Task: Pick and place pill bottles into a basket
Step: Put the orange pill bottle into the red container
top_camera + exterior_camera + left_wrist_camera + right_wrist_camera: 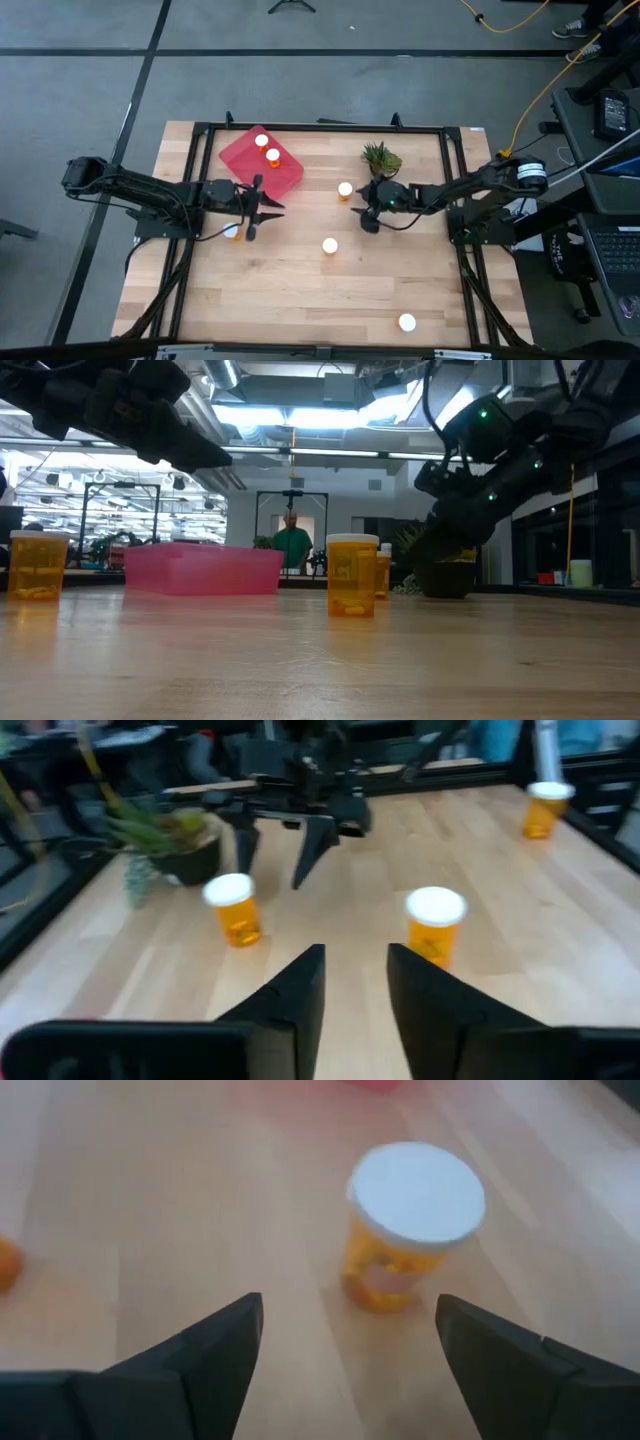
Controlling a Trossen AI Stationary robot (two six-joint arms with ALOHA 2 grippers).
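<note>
Right pincer (345, 1350) wide open, empty, facing cylindrical orange pill bottle (410, 1225) (flat white cap).

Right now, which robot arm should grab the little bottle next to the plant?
The right arm. Its gripper has open jaws just beside that pill bottle by the plant. The left gripper is farther away, near the basket.
</note>
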